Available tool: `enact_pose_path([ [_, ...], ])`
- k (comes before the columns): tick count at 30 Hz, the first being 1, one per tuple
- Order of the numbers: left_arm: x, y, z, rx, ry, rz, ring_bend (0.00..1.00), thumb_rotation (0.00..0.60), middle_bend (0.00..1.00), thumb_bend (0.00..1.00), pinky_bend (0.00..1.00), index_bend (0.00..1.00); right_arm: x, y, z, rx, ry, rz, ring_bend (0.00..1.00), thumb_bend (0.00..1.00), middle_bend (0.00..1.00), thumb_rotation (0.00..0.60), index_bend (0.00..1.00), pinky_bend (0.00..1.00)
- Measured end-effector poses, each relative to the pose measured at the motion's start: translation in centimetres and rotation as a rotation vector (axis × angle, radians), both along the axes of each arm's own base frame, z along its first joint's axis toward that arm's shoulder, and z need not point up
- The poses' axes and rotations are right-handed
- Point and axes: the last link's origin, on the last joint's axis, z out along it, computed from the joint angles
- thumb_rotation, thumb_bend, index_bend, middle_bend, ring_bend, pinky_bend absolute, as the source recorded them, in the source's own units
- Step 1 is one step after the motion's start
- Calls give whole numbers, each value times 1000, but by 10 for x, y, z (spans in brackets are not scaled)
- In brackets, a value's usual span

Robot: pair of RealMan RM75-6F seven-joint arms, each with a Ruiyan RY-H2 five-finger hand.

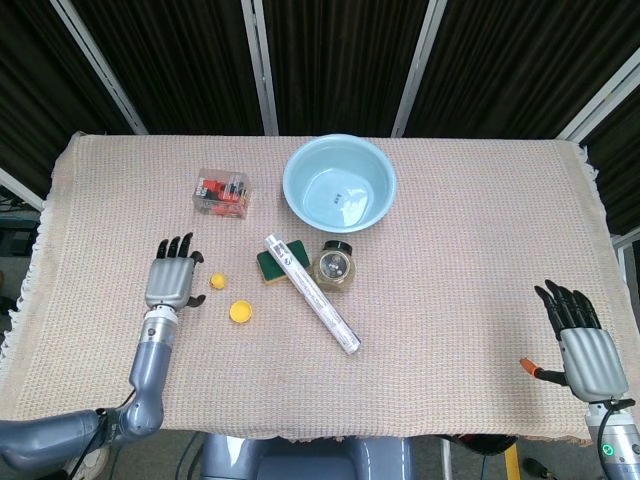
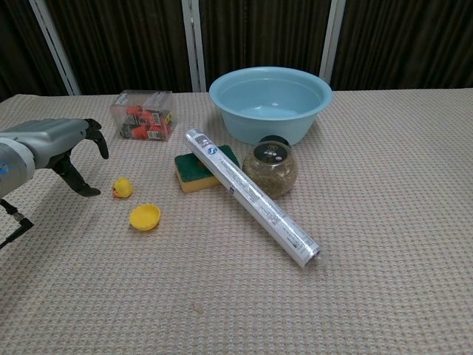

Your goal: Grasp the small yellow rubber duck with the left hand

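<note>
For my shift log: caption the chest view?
Left hand open beside the small yellow duck, not yet grasping it.

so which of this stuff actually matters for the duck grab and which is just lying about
In the job:
duck
left hand, open, just beside the duck

Lying about:
yellow cap
clear box
bowl
sponge
jar
roll
right hand, open

Blue basin (image 1: 339, 185), clear box (image 1: 222, 192), sponge (image 2: 194, 172) under long tube (image 1: 311, 292), jar (image 1: 334, 266), yellow cap (image 1: 240, 311).
</note>
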Motion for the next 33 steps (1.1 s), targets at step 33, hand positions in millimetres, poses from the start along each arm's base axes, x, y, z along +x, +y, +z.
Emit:
enact_pose_path([
  [33, 10, 18, -39, -14, 36, 30, 0, 600, 0, 338, 0, 443, 1, 0, 4, -22, -32, 7, 0, 48, 0, 600, 21, 40],
])
